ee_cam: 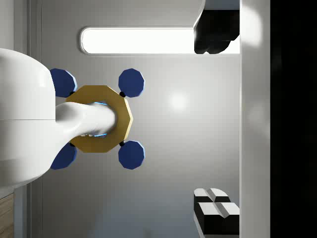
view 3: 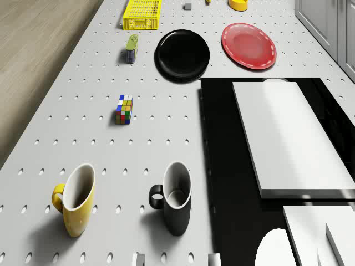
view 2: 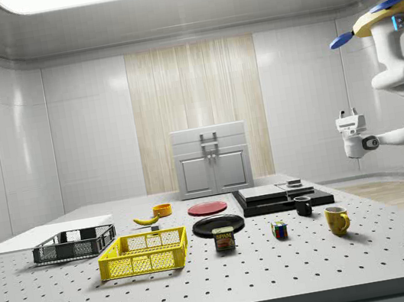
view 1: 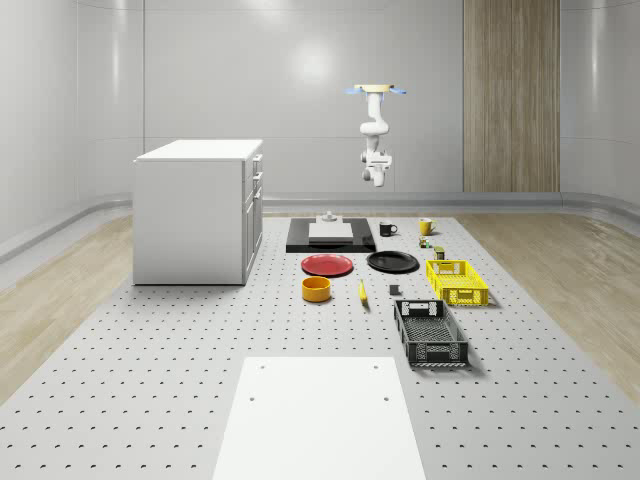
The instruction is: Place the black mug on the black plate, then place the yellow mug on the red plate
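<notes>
I am hovering high in the air with my quadrotor drone body (view 2: 389, 15) near that end of the grey perforated bench (view 3: 111, 149) where the two mugs stand, which is the side view's right. My white arm hangs down from the drone and bends, so the end effector (view 2: 346, 114) is well above the bench and points upward, towards the ceiling and my own rotors. It is released: in the wrist view its two dark fingertips (ee_cam: 214, 37) stand far apart and nothing is between them.

The black ceramic mug (view 3: 176, 199) stands upright on the bench, just beside the edge of a flat black slab (view 3: 222, 166) that carries a white rectangular block (view 3: 288, 138). The yellow ceramic mug (view 3: 77, 199) stands upright too, near the black mug but apart from it, on the side away from the slab. Both mugs are on the bare bench, not on any plate.

The round black plate (view 3: 182, 54) and the round red plate (view 3: 248, 46) lie beside each other, further along the bench from the mugs, and both carry nothing. Between the mugs and the black plate there is a small multicoloured puzzle cube (view 3: 124, 109). A small tin can (view 3: 131, 48) stands near the black plate, and a yellow plastic basket (view 3: 142, 14) lies behind it.
</notes>
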Robot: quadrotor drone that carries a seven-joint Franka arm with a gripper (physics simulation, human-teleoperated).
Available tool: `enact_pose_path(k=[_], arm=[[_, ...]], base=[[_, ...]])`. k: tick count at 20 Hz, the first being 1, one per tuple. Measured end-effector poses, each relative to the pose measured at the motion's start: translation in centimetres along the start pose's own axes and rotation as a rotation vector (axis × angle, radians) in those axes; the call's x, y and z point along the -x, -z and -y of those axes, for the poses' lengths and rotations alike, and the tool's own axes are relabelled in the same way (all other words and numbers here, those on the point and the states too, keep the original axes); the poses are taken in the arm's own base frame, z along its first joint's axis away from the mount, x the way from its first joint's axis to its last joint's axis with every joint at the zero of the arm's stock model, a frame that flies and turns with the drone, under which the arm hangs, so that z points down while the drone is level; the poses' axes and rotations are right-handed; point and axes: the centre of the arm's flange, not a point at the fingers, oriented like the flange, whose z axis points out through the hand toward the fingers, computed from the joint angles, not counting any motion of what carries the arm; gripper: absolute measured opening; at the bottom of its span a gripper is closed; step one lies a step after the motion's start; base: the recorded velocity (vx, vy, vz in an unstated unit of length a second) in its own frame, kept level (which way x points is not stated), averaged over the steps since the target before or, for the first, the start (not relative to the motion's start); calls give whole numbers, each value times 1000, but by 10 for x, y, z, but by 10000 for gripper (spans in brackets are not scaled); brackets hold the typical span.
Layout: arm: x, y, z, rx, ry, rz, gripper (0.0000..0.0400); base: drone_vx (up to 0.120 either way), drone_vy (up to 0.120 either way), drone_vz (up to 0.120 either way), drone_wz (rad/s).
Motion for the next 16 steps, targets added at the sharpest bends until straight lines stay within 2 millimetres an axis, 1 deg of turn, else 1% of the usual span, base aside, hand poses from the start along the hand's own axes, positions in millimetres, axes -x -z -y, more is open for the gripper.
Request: enact_pose_path(k=[5, 9, 14, 15, 16], arm=[[3, 37, -3, -3, 0, -3, 400], [2, 61, -2, -5, 0, -5, 400], [1, 81, -1, -8, 0, -8, 400], [0, 83, 0, -8, 0, -8, 400], [0, 85, 0, -9, 0, -9, 400]], base=[[0, 0, 0, 0], [0, 0, 0, 0], [112, 0, 0, 0], [80, 0, 0, 0], [0, 0, 0, 0]])
